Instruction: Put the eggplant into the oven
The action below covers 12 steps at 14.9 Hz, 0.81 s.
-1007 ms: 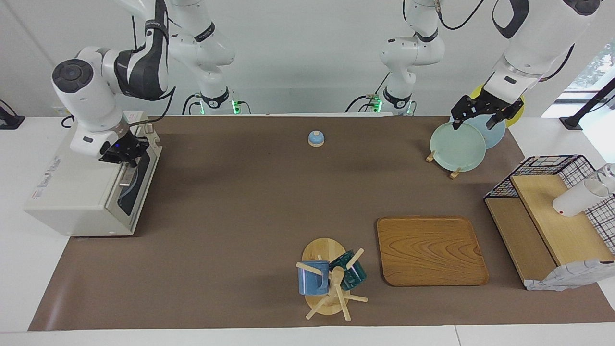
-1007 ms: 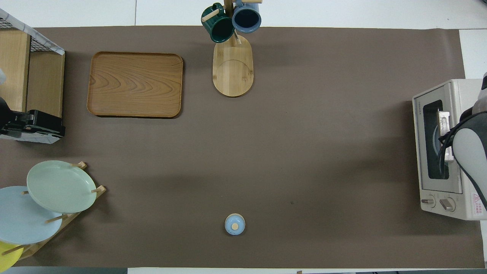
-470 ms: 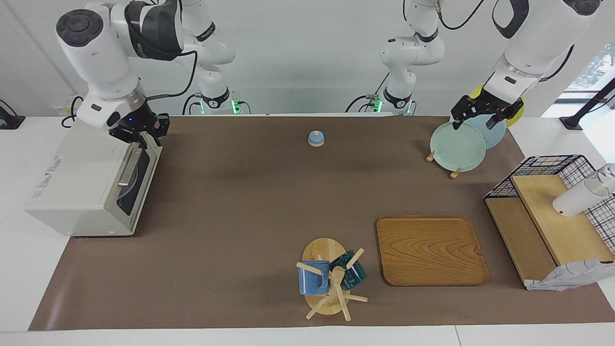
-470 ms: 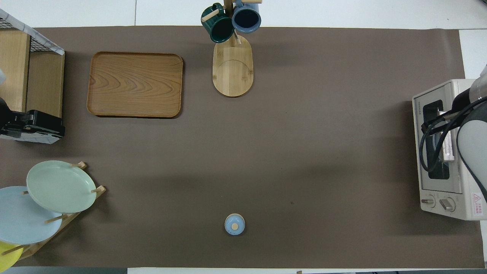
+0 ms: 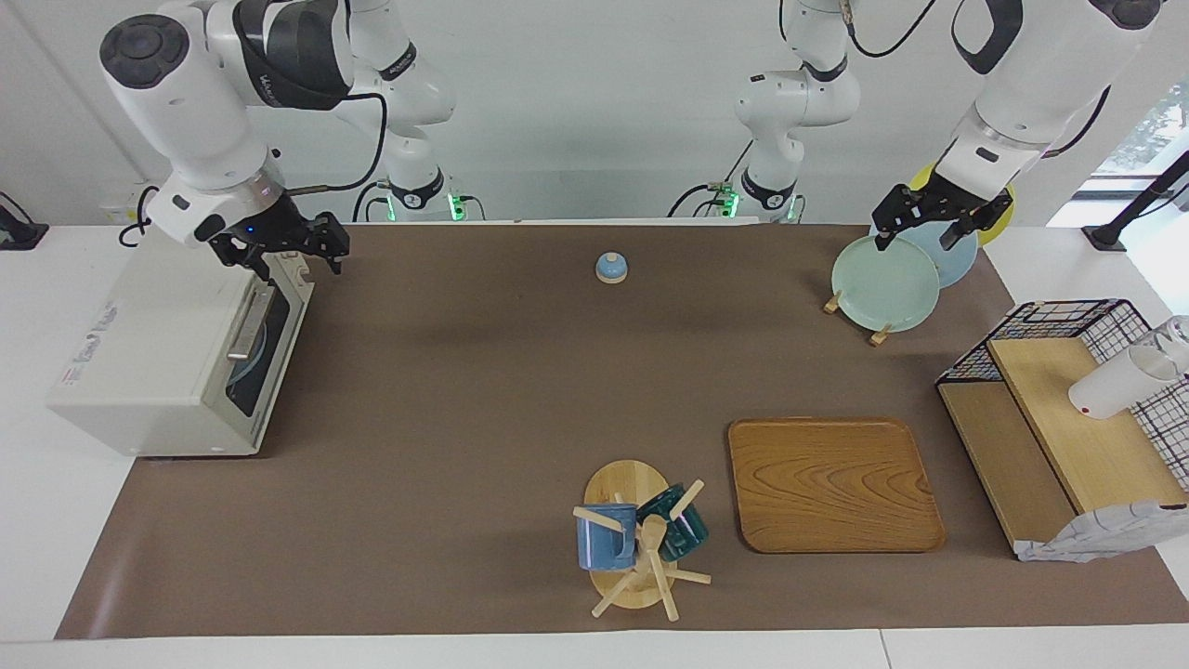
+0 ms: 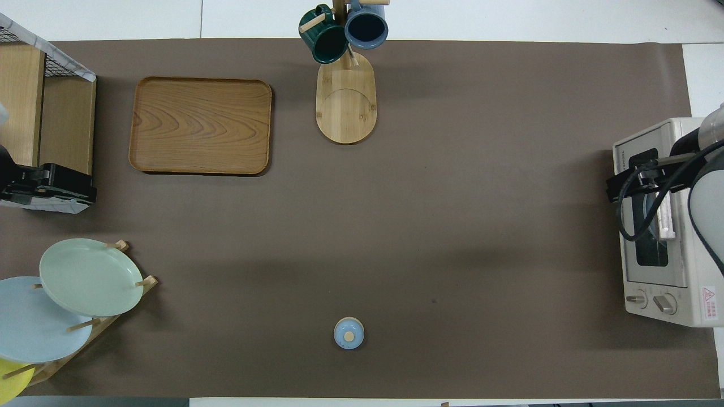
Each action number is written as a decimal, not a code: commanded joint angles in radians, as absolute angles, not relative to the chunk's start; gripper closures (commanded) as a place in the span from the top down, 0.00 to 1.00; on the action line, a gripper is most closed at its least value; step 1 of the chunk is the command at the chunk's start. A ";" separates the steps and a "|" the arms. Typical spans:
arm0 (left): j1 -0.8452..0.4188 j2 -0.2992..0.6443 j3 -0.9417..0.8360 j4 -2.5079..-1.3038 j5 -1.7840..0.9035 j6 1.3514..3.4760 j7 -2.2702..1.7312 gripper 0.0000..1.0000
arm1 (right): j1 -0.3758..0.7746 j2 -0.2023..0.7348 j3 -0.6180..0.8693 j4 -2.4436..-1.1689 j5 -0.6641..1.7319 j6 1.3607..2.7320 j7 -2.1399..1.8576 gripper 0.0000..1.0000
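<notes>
The cream-white oven [image 5: 158, 372] stands at the right arm's end of the table with its glass door shut; it also shows in the overhead view [image 6: 662, 282]. Something pale blue and rounded shows dimly through the glass. The eggplant is not in view. My right gripper [image 5: 290, 253] hangs open and empty in the air over the top edge of the oven's door, clear of the bar handle [image 5: 246, 325]; it also shows in the overhead view [image 6: 617, 189]. My left gripper [image 5: 936, 229] waits open and empty near the plate rack.
A rack holds a green plate [image 5: 884, 283], a blue plate and a yellow plate at the left arm's end. A small blue lid [image 5: 610, 268], a wooden tray [image 5: 831, 483], a mug tree [image 5: 641, 544] and a wire-and-wood shelf [image 5: 1068, 427] stand on the brown mat.
My right gripper has lifted off the oven door's handle and moved up and toward the table's middle. The door stays shut. The left arm has not moved.
</notes>
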<state>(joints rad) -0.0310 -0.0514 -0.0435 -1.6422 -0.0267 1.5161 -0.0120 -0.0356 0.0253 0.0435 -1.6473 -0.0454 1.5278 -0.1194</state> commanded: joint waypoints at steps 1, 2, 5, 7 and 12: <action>-0.015 -0.064 -0.054 -1.644 -0.020 1.511 -0.015 1.00 | 0.043 0.038 -0.018 -1.606 -0.031 1.494 -0.092 1.00; -0.015 -0.064 -0.054 -1.644 -0.021 1.511 -0.015 1.00 | 0.051 0.037 -0.040 -1.608 -0.019 1.494 -0.092 1.00; -0.015 -0.064 -0.055 -1.644 -0.021 1.511 -0.015 1.00 | 0.051 0.031 -0.041 -1.612 -0.020 1.497 -0.091 1.00; -0.015 -0.064 -0.054 -1.644 -0.020 1.511 -0.015 1.00 | 0.049 0.031 -0.046 -1.609 -0.020 1.500 -0.091 1.00; -0.015 -0.064 -0.054 -1.644 -0.021 1.511 -0.015 1.00 | 0.043 0.029 -0.043 -1.608 -0.018 1.506 -0.095 1.00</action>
